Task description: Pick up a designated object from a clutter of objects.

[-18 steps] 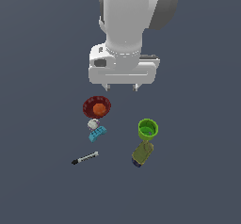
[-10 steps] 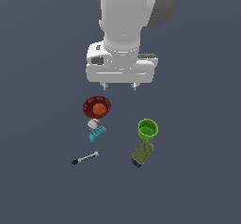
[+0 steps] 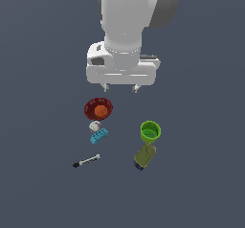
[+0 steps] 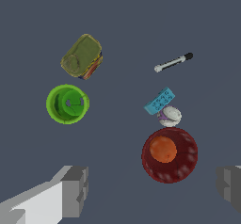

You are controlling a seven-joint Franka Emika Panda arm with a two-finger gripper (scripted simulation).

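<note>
Bright green cup (image 3: 150, 131) sits just beside my olive tin (image 3: 144, 156), touching its near end; bowl (image 3: 98, 108), white lump (image 3: 94, 125), brick (image 3: 99, 136) and marker (image 3: 86, 161) lie apart toward the exterior view's left. My gripper (image 3: 120, 87) hangs wide open, empty.

A plain slate-grey surface (image 3: 43, 193) carries all the items. Nearest below the gripper (image 3: 120, 87), a dark red bowl (image 3: 98, 108) holding an orange ball (image 3: 101, 110) is seen. Just beyond it, a white lump (image 3: 94, 125) is set touching a light-blue brick (image 3: 99, 136). Farther out, a black-and-white marker (image 3: 86, 161) lies apart from them. Off to the exterior view's right, a green cup (image 3: 150, 131) stands upright, and the olive tin (image 3: 144, 156) lies just beyond it, farthest from the gripper.
</note>
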